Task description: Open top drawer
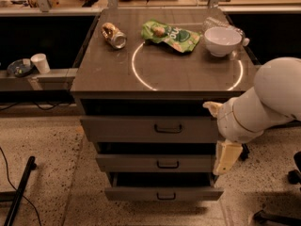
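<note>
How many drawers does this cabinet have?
3: top drawer under the tabletop, middle drawer beneath, bottom drawer lowest. None seem hidden. The end effector hangs right of the middle drawer.

Dim, warm overall; ring glare on cabinet top; dark shadowed gaps beneath it; gripper pale, lower right of it.
</note>
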Robot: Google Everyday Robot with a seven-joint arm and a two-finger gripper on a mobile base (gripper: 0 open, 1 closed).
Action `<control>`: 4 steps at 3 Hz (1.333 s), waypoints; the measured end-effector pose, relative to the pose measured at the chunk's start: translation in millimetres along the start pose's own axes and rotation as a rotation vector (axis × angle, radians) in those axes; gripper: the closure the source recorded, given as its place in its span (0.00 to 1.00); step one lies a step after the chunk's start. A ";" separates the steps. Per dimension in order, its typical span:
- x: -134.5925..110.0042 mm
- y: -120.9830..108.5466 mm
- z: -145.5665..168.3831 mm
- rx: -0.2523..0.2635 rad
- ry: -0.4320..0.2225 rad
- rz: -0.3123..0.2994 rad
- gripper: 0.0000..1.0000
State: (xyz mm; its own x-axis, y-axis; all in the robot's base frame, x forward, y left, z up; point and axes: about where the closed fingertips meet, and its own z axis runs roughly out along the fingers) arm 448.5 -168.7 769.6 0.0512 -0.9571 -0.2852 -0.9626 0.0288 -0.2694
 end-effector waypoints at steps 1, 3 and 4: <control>31.5 -17.1 38.3 0.014 0.013 -0.036 0.00; 70.5 -38.5 85.2 0.020 0.052 -0.089 0.00; 80.7 -41.4 101.9 -0.005 0.075 -0.082 0.05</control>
State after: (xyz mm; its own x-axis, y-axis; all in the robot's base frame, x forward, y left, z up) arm 519.6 -217.8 664.1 0.1104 -0.9750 -0.1929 -0.9573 -0.0522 -0.2842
